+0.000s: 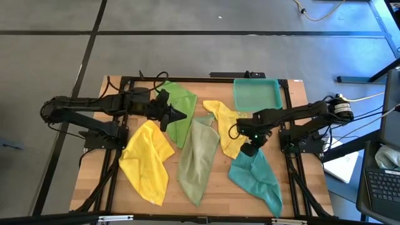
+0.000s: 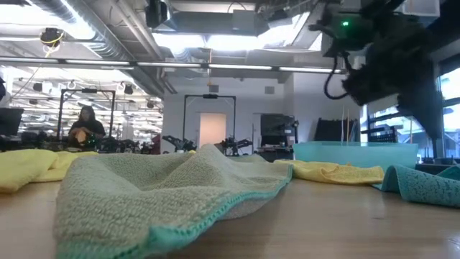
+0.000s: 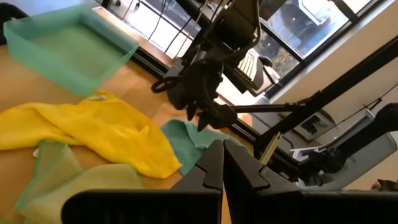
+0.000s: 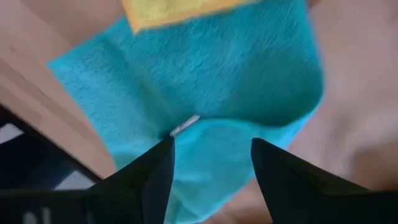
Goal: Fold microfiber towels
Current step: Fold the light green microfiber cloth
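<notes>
Right hand (image 4: 211,165): your fingers half open, poised just above the teal towel's (image 1: 256,178) upper end, gripping nothing | Left hand (image 3: 222,163): fingers pressed together, empty, near the bright green towel (image 1: 180,106) | Towels: five spread across the wooden counter (image 1: 100,156).

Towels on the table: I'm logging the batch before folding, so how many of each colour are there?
Yellow towels: 2
Bright green towel: 1
Pale olive-green towel: 1
Teal towel: 1
Total: 5 towels
</notes>
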Action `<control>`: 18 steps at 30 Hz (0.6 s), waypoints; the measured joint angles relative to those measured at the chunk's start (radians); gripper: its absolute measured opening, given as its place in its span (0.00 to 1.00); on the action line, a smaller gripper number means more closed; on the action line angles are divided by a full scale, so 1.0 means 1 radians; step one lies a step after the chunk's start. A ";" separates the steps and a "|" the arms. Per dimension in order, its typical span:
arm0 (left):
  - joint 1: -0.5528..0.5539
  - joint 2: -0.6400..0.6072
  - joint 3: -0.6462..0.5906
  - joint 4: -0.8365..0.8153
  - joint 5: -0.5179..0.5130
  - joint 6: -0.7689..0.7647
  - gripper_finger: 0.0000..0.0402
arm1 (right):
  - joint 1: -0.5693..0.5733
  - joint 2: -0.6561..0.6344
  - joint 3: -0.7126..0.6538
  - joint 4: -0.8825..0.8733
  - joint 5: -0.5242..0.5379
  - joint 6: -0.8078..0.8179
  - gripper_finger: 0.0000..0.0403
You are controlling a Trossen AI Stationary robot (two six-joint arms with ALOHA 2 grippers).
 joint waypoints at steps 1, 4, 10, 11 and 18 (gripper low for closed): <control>0.000 0.000 0.000 -0.008 0.000 0.001 0.00 | 0.012 -0.009 -0.007 0.023 -0.014 0.016 0.53; 0.000 0.000 0.000 -0.043 -0.028 0.013 0.00 | 0.050 -0.027 0.004 0.125 0.000 0.025 0.53; 0.000 0.000 0.000 -0.109 -0.088 -0.012 0.00 | 0.056 -0.010 0.077 0.373 0.230 -0.026 0.53; 0.000 0.000 0.000 -0.114 -0.088 -0.028 0.00 | 0.045 -0.002 0.085 0.392 0.263 -0.030 0.53; 0.000 0.000 0.000 -0.114 -0.062 -0.161 0.00 | -0.134 0.135 0.091 0.555 0.155 -0.048 0.53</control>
